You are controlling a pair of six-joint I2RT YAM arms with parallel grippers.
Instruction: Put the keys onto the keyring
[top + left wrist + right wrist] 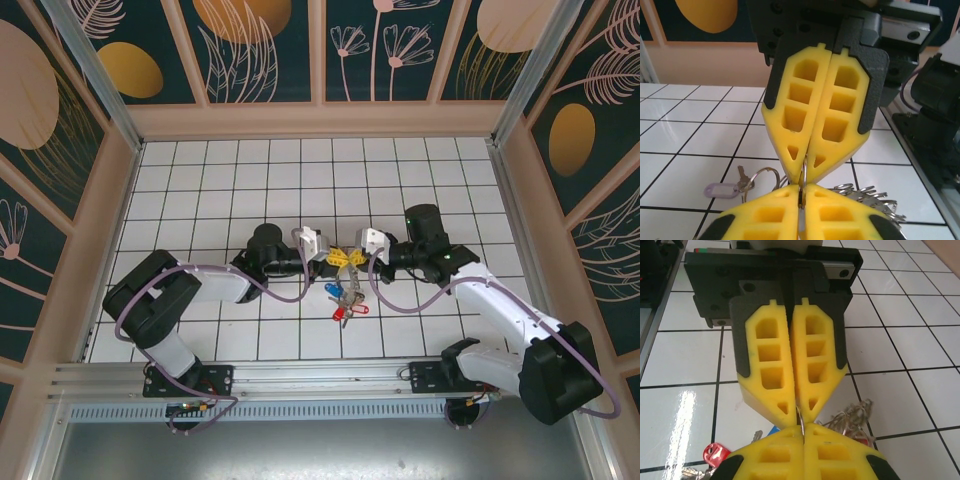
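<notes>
We find the left claw [340, 258] and the right claw [354, 257] tip to tip over the middle of the bench [300, 170]. Both pinch one ring [802, 184], so nothing passes between them. Just nearer to us, the keys [346, 300] lie heaped on the tiles and block a low way in from the front. Both arms [190, 290] stretch across the middle rows, with cables [268, 288] looping beside them. The rail [320, 375] bars the near edge. Beyond the claws we have bare tile up to the back wall [320, 120], with room in both far corners.
</notes>
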